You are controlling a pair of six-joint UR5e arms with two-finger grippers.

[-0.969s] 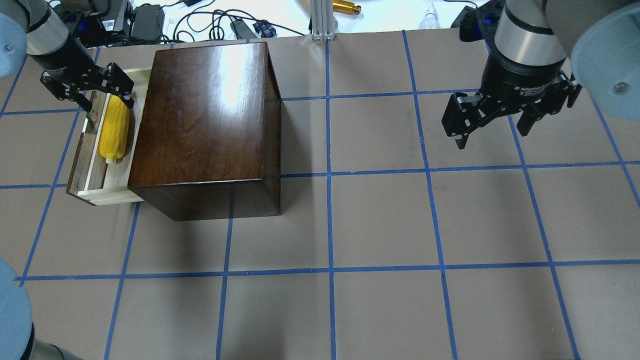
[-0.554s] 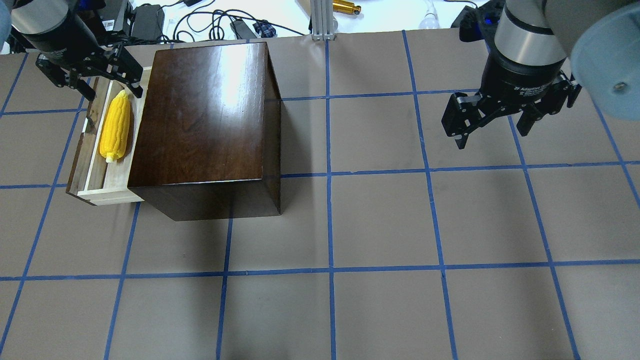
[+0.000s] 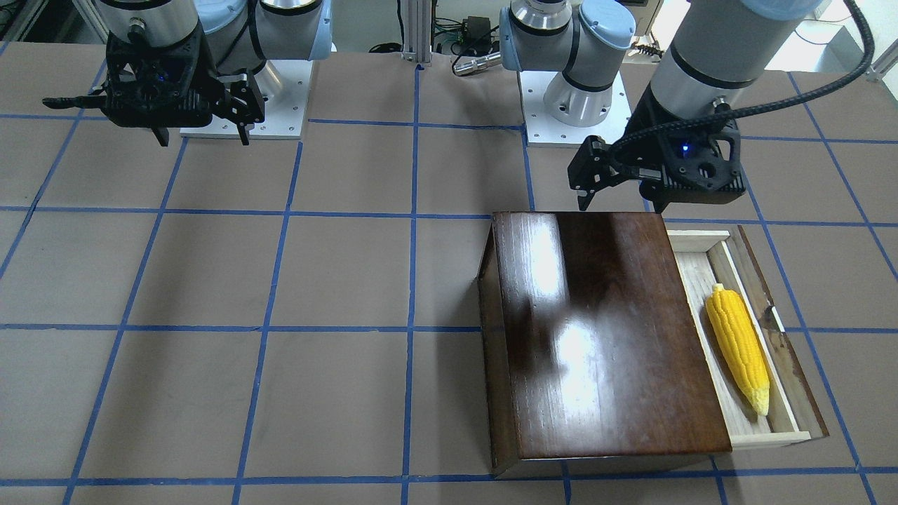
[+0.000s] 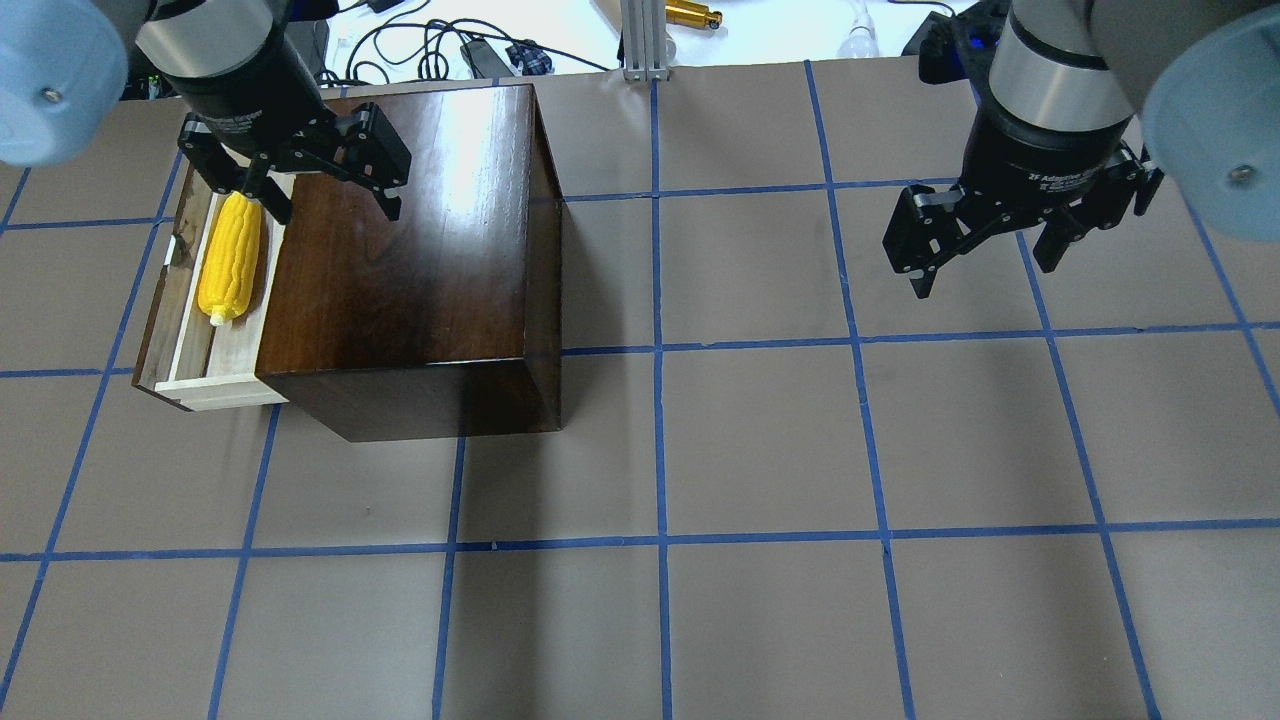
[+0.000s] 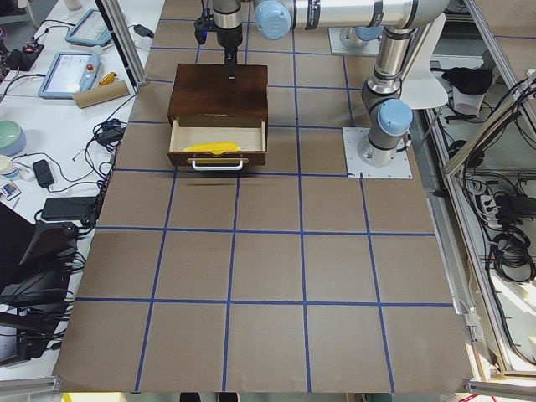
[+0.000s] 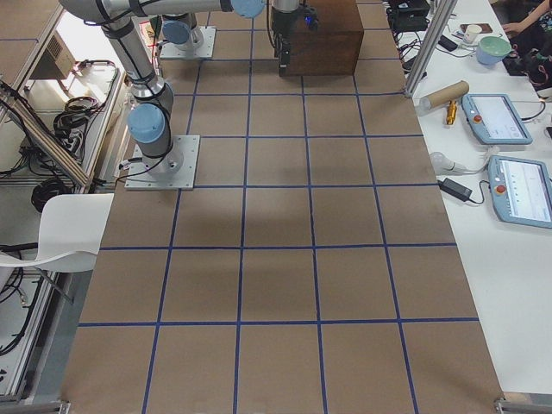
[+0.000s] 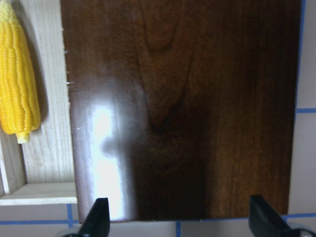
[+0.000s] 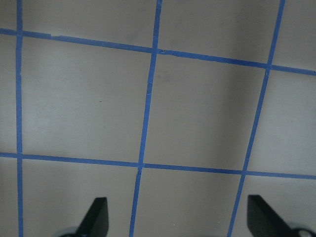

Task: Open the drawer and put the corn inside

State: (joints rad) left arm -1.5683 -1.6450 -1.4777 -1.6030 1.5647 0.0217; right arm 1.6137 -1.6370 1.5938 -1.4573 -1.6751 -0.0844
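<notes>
The dark-brown wooden box [image 4: 410, 250] stands at the far left of the table. Its drawer [image 4: 215, 385] is pulled out to the left, with the white handle showing in the exterior left view [image 5: 218, 165]. The yellow corn [image 4: 230, 262] lies loose inside the drawer, also seen from the front [image 3: 738, 347] and in the left wrist view [image 7: 19, 89]. My left gripper [image 4: 335, 212] is open and empty, hovering above the box's far-left top edge. My right gripper [image 4: 985, 275] is open and empty over bare table at the far right.
Cables and power bricks [image 4: 450, 45] and an aluminium post [image 4: 645, 40] lie beyond the table's far edge. The two arm bases [image 3: 568, 105] stand on the robot's side. Blue tape lines grid the brown table [image 4: 760, 450].
My left gripper has lifted away from the drawer's far end and moved right, over the box top. The corn stays in the drawer. The right arm has not moved.
</notes>
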